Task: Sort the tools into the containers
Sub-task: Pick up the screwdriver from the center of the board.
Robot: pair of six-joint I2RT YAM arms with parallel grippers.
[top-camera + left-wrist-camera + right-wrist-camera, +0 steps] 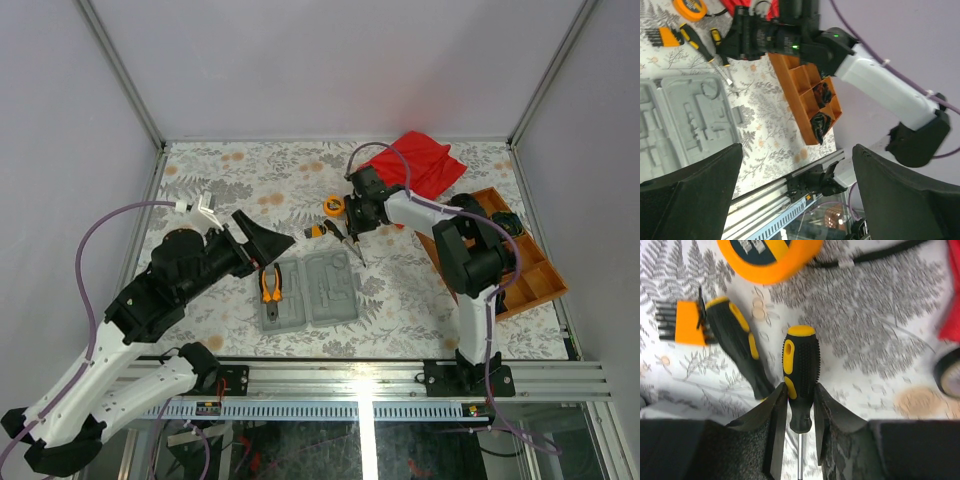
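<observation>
Right gripper clamps a screwdriver; left gripper gapes near the grey case.
From above: orange-handled pliers lie in the case's left tray, close to the left gripper. The right arm reaches down just beyond the case, near the tape measure. Left wrist: fingers stand wide apart with nothing between them, and the orange divided tray sits past them. Right wrist: both fingers press the screwdriver's handle on the table, with a second screwdriver just beside it.

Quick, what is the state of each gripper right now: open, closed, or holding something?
Left gripper: open, holding nothing.
Right gripper: closed on the handle of a screwdriver.
</observation>
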